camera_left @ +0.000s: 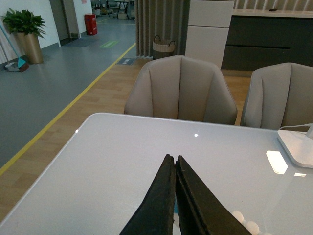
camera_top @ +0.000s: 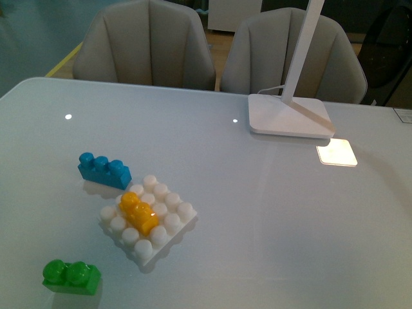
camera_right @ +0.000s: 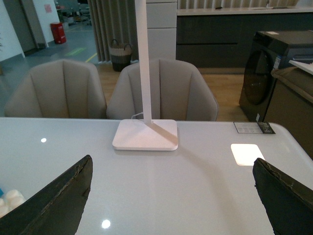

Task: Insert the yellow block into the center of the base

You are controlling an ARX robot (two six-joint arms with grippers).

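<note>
Yellow block: the yellow block (camera_top: 139, 213) sits on the base (camera_top: 176, 222), over its middle studs, and looks seated there, though how firmly cannot be told.
Long axis: it runs along the base's stud rows, from the far-left end toward the near-right end in the front view.
Base: the white studded plate lies on the table (camera_top: 270, 212) turned at an angle, a few of its studs just showing in both wrist views.
Left gripper: the left gripper (camera_left: 175, 164) has its two dark fingers pressed together with nothing between them; it hangs above the table, and the base's studs (camera_left: 244, 223) lie below and slightly toward the lamp side of its tips.
Right gripper: the right gripper (camera_right: 171, 196) stands wide apart and empty, clear of the base, whose studs (camera_right: 10, 200) show just beside its left finger.
Nearer arm: by my judgement the left, since the base lies closer under its fingers.
Task state: the insertion appears done; any further move would only be a press or a retreat.
Neighbours: a blue brick (camera_top: 104, 170) just beyond the base, a green brick (camera_top: 71, 277) nearer the robot, and the lamp foot (camera_top: 290, 116) well apart on the far side.
</note>
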